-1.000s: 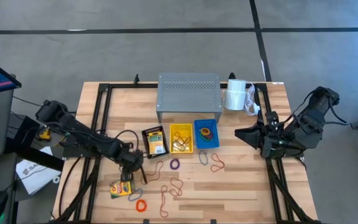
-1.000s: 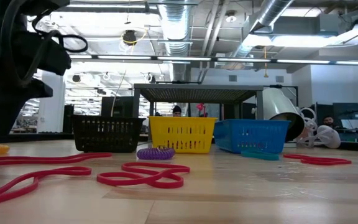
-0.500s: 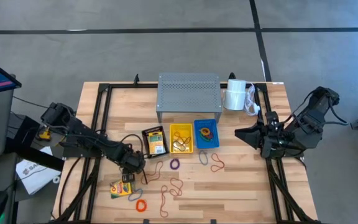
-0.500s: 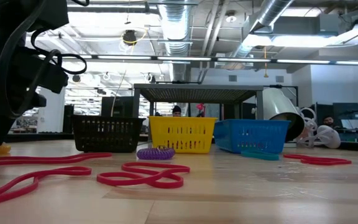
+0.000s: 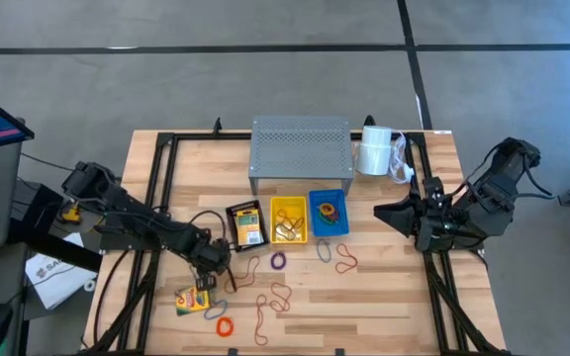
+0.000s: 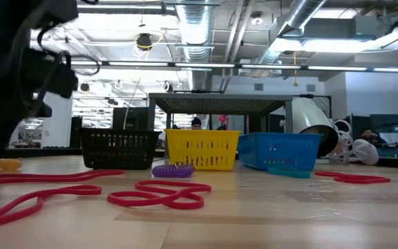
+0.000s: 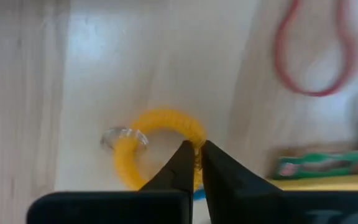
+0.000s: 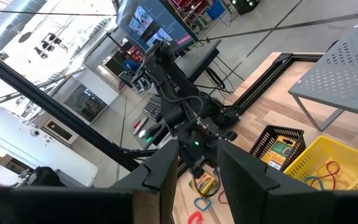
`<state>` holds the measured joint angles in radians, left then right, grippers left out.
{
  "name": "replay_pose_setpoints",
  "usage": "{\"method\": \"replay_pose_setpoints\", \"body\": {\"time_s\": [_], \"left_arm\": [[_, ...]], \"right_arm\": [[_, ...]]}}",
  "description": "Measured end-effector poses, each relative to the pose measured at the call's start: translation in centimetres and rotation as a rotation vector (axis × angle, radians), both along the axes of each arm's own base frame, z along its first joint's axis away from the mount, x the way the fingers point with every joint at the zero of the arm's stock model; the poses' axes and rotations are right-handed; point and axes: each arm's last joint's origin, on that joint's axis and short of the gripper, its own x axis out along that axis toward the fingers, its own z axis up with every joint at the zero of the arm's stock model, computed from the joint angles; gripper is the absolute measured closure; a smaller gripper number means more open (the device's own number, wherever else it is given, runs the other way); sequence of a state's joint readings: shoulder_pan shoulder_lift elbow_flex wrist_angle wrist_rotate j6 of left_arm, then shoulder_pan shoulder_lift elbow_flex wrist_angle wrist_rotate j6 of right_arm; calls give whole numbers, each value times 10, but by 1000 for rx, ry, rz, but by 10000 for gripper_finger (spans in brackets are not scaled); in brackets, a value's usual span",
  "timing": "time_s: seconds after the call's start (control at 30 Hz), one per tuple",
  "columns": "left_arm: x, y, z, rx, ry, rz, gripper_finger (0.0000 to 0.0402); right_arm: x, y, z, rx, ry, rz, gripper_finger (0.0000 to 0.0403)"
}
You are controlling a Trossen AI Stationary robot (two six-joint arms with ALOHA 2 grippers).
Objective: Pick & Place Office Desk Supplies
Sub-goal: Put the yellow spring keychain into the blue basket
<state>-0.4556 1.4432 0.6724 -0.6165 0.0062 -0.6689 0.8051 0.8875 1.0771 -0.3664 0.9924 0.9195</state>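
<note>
My left gripper (image 5: pixel 207 278) (image 7: pixel 195 157) points down at the table's near left, shut on a fuzzy yellow loop (image 7: pixel 143 144), which shows small at the low view's left (image 6: pixel 8 164). A yellow-and-green crayon box (image 5: pixel 192 300) (image 7: pixel 327 171) lies flat just beside it. More band loops lie on the wood: purple (image 5: pixel 278 262), red (image 5: pixel 346 259) and orange (image 5: pixel 226 325). My right gripper (image 5: pixel 384 213) (image 8: pixel 197 163) hangs open, high over the right side, with nothing between its fingers. My left gripper pinches the yellow loop's strand (image 7: pixel 196 130) between its two fingertips, on the side of the loop nearest the crayon box. The fingers come from above, pointing down. The rest of the loop lies flat on the table.
A black basket (image 5: pixel 246 225) holding another crayon box, a yellow basket (image 5: pixel 288 219) and a blue basket (image 5: pixel 328 213) stand in a row mid-table. Behind them are a grey perforated riser (image 5: pixel 300 148) and a white roll (image 5: pixel 373 150). Long red bands (image 5: pixel 277 300) lie near the front.
My left gripper has stayed over the same spot and shut its fingers on the yellow loop. In the low view the loop has shifted a little to the right.
</note>
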Motion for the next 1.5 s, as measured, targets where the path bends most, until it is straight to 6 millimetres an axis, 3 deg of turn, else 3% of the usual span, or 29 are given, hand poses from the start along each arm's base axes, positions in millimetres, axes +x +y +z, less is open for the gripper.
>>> {"method": "replay_pose_setpoints", "body": {"time_s": [0.43,0.6,0.73,1.0,1.2,1.33,1.5], "left_arm": [[-16,13,43,-12,-195,234,399],[-23,21,68,-12,-407,396,399],[-17,31,92,-67,-648,502,400],[20,70,137,-150,-1147,579,399],[48,110,151,-211,-1427,579,399],[71,130,144,-344,-1510,562,398],[108,136,136,-463,-1438,505,399]], "right_arm": [[0,0,0,-11,2,1,291],[0,0,0,1,0,-4,291],[1,-2,0,1,1,-18,291],[4,-8,-7,-32,51,-54,298],[7,-11,-10,-52,87,-57,310],[8,-15,-15,-29,118,-92,318],[11,-20,-18,-49,143,-130,329]]}}
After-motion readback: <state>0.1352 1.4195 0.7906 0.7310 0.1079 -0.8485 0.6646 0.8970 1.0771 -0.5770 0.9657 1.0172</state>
